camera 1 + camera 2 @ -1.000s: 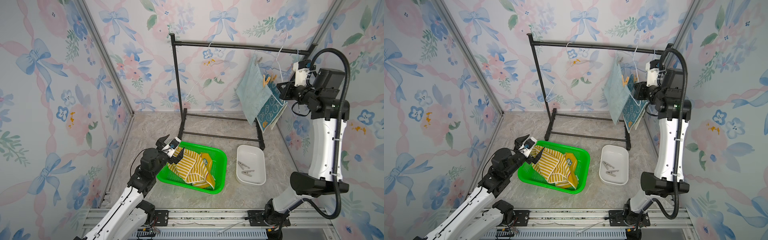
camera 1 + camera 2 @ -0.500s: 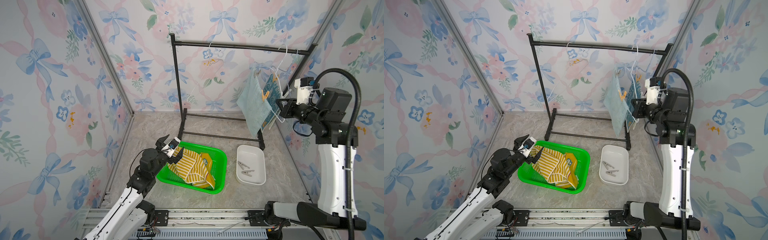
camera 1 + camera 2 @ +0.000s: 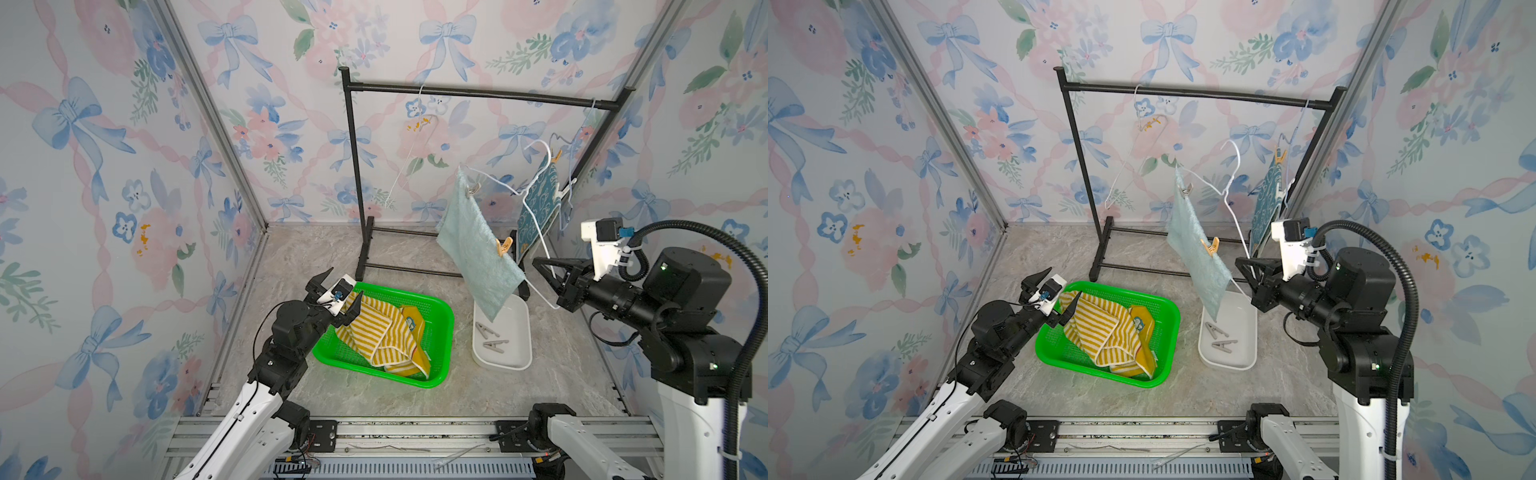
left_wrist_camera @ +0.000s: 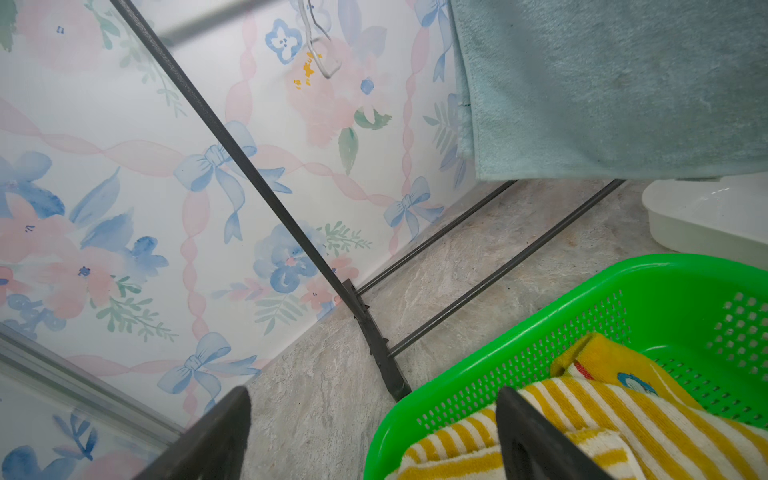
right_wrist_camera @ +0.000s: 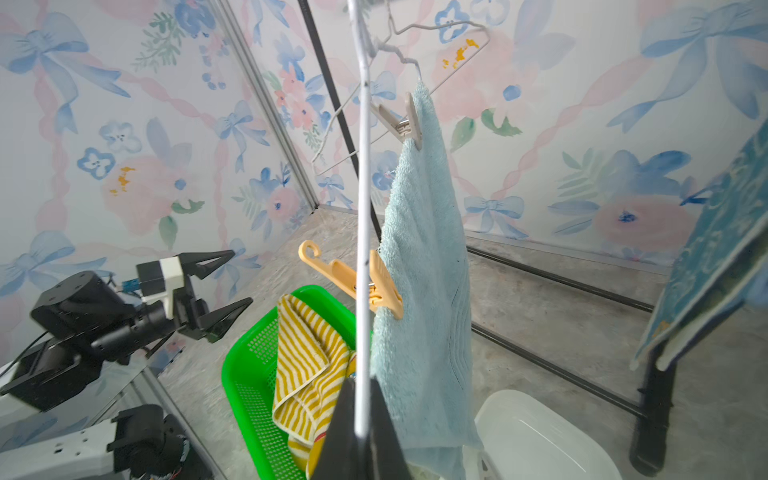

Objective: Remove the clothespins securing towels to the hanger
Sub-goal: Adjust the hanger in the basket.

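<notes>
Floral-papered booth, marble bench (image 3: 299,257). Teal towel (image 3: 478,253) hangs from white wire hanger (image 5: 365,187), clamped in closed right claw (image 3: 540,264). Left claw (image 3: 345,283) spread wide, empty, by green basket (image 3: 449,332). Orange clothespin (image 3: 503,247), grey clothespin (image 3: 473,190) both on towel. Risk: thin wire slips or swings once a pin is tugged.

Green basket (image 3: 444,332), white tray (image 3: 515,328) beside it, black rack (image 3: 354,166) behind, floral wallpaper (image 3: 124,166).
</notes>
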